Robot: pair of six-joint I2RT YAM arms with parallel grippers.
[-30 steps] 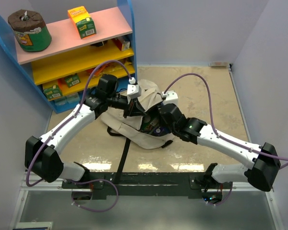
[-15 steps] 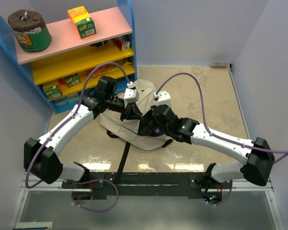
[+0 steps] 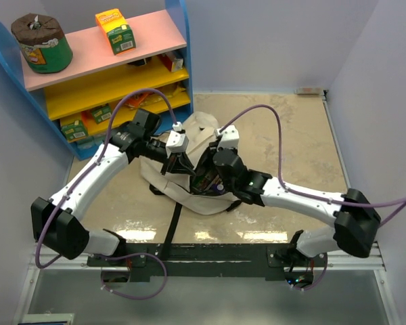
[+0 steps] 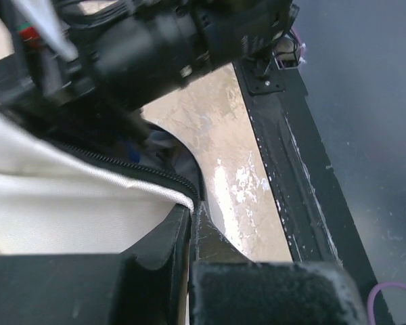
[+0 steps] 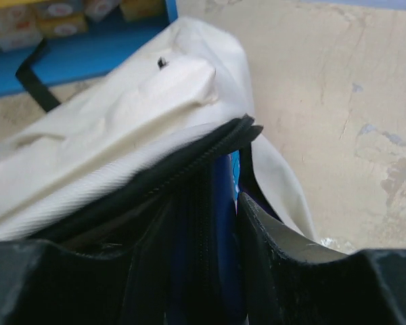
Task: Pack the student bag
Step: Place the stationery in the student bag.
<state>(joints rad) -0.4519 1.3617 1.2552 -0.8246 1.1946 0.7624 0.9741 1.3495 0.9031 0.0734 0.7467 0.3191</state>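
**Under both wrists: student bag [image 3: 193, 198] on table [image 3: 291, 135]**

We see the bag slumped on the table, mouth gaping right at the fingertips. The left gripper [image 4: 191, 217] is pinched tight on its rim. The right gripper [image 5: 221, 203] is half-spread inside the mouth with a blue item [image 5: 223, 172] between its fingers. Whether it grips, we cannot tell.
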